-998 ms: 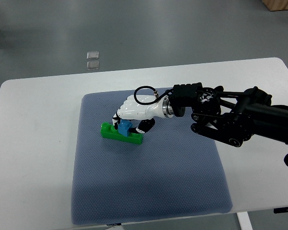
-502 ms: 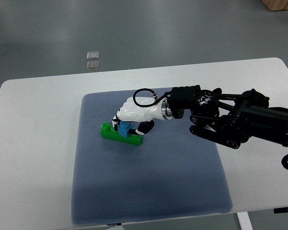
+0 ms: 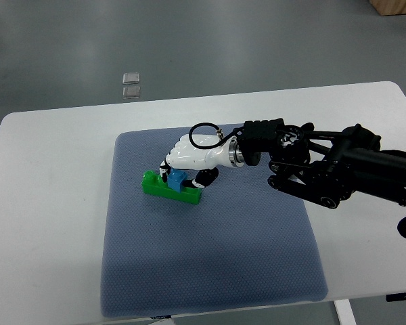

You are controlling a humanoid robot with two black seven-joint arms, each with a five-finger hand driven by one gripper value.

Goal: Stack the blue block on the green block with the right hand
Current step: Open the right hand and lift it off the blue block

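Right hand, fingers curled around the blue block, rests it atop the green block at the mat's ten o'clock. I fear releasing unevenly (grip looks tight) could tip it off.

- One blue block
- One green block
- One grey mat
- One white surface
- One robot hand
- Two small clear squares on the floor

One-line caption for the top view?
Right hand grips the blue block on the green block, over the blue mat.
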